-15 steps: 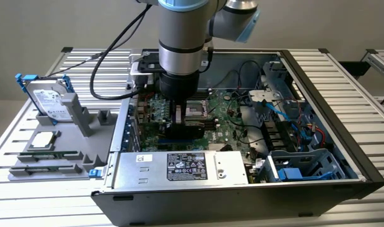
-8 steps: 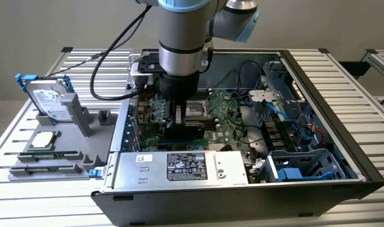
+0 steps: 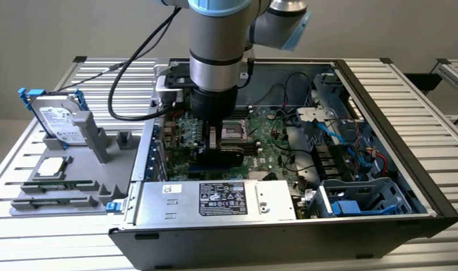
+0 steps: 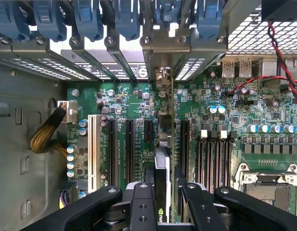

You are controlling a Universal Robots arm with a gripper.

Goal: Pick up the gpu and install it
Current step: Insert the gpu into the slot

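Gpu point(image 4: 161, 163): standing on edge, being gripped by partly closed jaws, hanging over the motherboard point(image 4: 139, 101) slots inside the open case point(image 3: 289, 248), which is sitting mid-surface point(image 3: 447, 169).

Your arm point(image 3: 213, 39) enters at the top of the exterior view and stands close to vertical, its silver-grey tube pointing straight down. A joint point(image 3: 289, 25) with a light-blue cap sits just to the exterior view's right of it. Below the tube, the black wrist point(image 3: 213, 107) carries the hand point(image 3: 216, 148), which also points straight down with its fingertips lowest. In the wrist view the two black fingers point(image 4: 149, 192) stand parallel with a narrow gap between them, pressed against either face of the graphics card point(image 4: 164, 144), which they grip edge-on.
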